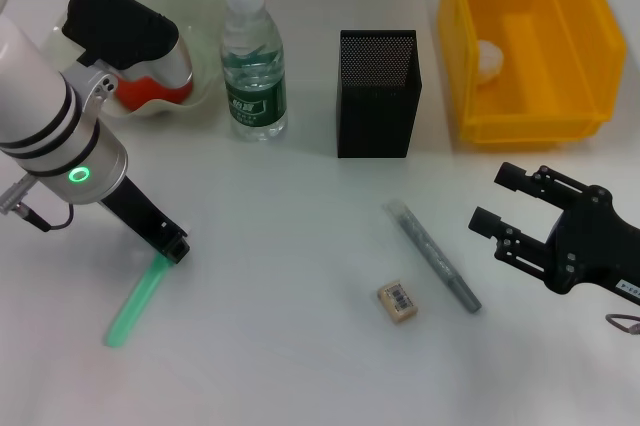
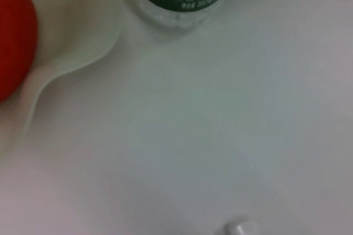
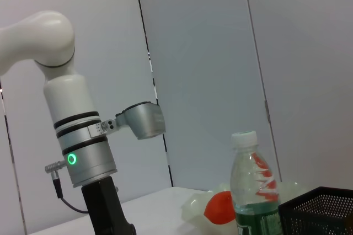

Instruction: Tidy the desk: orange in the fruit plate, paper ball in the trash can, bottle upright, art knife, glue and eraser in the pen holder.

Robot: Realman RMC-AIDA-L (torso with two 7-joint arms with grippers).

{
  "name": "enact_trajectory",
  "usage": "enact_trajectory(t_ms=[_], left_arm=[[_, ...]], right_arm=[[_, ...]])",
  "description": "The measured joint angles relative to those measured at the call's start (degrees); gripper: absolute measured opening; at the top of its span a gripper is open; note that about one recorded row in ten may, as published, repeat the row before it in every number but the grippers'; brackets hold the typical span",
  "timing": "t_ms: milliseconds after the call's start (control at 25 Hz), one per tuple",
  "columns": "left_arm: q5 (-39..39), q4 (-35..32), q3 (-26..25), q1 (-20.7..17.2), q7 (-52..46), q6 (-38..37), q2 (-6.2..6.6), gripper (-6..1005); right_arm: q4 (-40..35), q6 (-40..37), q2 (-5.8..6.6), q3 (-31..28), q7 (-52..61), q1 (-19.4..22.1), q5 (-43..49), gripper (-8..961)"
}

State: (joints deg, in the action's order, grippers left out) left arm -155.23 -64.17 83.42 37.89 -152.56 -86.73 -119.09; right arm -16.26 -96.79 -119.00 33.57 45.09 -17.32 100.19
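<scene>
Your left gripper [image 1: 172, 249] sits at the top end of the translucent light-green glue [image 1: 133, 300] lying at seven o'clock on the tabletop [image 1: 290, 286], finger state untellable; your right gripper [image 1: 490, 208] hangs open, empty.

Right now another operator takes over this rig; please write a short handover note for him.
Left pincer: down at the light green translucent glue stick; grip unclear.
Right pincer: open, empty, near the slim grey art knife.
Done: red-orange orange in pale green wavy fruit plate; clear green-label bottle upright; white paper ball in yellow trash can.
Left: glue, knife, small beige eraser into black mesh pen holder.
</scene>
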Motion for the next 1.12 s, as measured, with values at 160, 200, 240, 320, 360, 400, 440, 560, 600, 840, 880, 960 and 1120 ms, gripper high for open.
enact_trajectory(t_ms=[160,200,240,320,360,400,440,560,600,840,880,960,1120], left_arm=[[-0.23,0.11,0.00,0.26,-0.22,0.27,0.00,311],[-0.32,0.12,-0.01,0.28,-0.24,0.35,0.00,303],[-0.32,0.12,-0.01,0.28,-0.24,0.35,0.00,295],[-0.41,0.23,-0.01,0.27,-0.24,0.35,0.00,279],[-0.42,0.29,-0.02,0.28,-0.23,0.35,0.00,271],[-0.47,0.46,-0.01,0.29,-0.22,0.35,0.00,268],[-0.47,0.46,-0.01,0.29,-0.22,0.35,0.00,265],[-0.72,0.55,0.03,0.34,-0.21,0.35,0.00,258],[-0.72,0.55,0.03,0.34,-0.21,0.35,0.00,255],[-1.16,-0.57,2.22,0.37,-0.58,0.56,0.00,242],[-1.16,-0.59,2.24,0.39,-0.58,0.64,0.00,240],[-1.17,-0.62,2.26,0.41,-0.58,0.71,0.00,223],[-0.31,-2.77,2.27,0.33,-0.51,0.76,0.00,188]], right_arm=[[0.00,0.07,0.00,-0.07,0.00,0.00,0.00,649],[0.00,0.10,0.00,-0.28,0.00,0.05,0.00,649],[0.00,0.10,0.00,-0.28,0.00,0.05,0.00,649],[0.00,0.11,0.00,-0.38,0.00,0.09,0.00,649],[0.01,0.11,0.00,-0.38,0.00,0.11,0.00,649],[0.00,0.11,0.00,-0.32,0.00,0.11,0.00,649],[0.00,0.11,0.00,-0.32,0.00,0.11,0.00,649],[0.00,0.12,0.00,-0.29,0.00,0.09,0.00,649],[0.00,0.12,0.00,-0.19,0.00,-0.01,0.00,648],[0.00,0.12,0.00,-0.13,0.04,-0.08,0.00,647],[0.01,0.12,0.00,-0.15,0.10,-0.08,0.00,647],[0.01,0.11,0.00,-0.16,0.22,-0.09,0.00,647],[0.00,0.11,0.00,-0.36,0.27,-0.05,0.00,648]])
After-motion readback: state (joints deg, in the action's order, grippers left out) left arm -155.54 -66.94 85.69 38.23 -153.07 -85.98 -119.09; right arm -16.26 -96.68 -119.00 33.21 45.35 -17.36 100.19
